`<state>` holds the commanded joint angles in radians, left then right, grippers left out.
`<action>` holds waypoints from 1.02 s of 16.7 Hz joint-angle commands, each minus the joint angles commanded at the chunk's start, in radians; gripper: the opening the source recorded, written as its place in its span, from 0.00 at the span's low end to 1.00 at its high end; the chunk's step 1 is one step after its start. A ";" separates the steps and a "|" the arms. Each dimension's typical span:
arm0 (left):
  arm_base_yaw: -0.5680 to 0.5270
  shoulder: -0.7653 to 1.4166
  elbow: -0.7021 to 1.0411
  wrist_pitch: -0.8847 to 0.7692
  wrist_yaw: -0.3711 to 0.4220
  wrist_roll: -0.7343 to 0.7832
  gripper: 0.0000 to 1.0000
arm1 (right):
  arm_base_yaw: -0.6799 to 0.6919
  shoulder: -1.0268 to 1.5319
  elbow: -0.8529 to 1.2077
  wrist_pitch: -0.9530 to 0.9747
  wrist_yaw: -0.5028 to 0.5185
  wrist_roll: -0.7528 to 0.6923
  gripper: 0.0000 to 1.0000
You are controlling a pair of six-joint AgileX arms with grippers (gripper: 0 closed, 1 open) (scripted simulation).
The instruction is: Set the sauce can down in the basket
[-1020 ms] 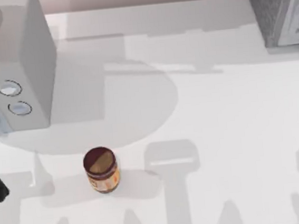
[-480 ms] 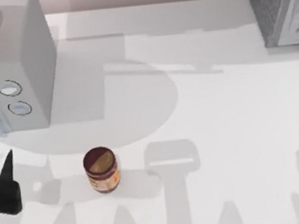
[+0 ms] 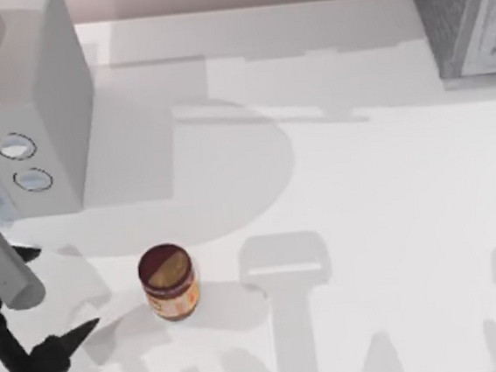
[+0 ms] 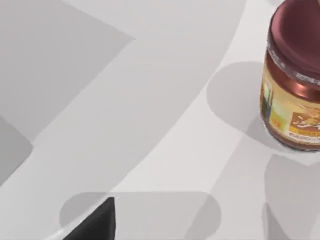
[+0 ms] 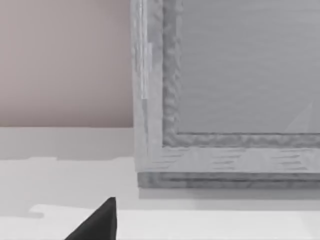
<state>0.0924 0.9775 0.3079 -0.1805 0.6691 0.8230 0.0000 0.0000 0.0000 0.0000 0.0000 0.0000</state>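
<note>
The sauce can [image 3: 168, 282] stands upright on the white table [image 3: 366, 227] near its left front, ungripped, with the left gripper [image 3: 55, 297] just to its left, fingers spread apart, a microwave [image 3: 22, 120] behind them and a grey box [image 3: 464, 11] far right.

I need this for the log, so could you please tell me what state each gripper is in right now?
Left gripper: open, holding nothing, beside the sauce can on the top view's left, apart from it.
Right gripper: cannot be told.
</note>
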 joint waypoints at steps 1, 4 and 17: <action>0.007 0.100 0.034 -0.020 0.069 0.085 1.00 | 0.000 0.000 0.000 0.000 0.000 0.000 1.00; 0.026 0.398 0.135 -0.081 0.274 0.338 1.00 | 0.000 0.000 0.000 0.000 0.000 0.000 1.00; 0.049 1.151 0.432 -0.244 0.801 0.990 1.00 | 0.000 0.000 0.000 0.000 0.000 0.000 1.00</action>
<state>0.1413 2.1281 0.7403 -0.4246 1.4705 1.8134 0.0000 0.0000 0.0000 0.0000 0.0000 0.0000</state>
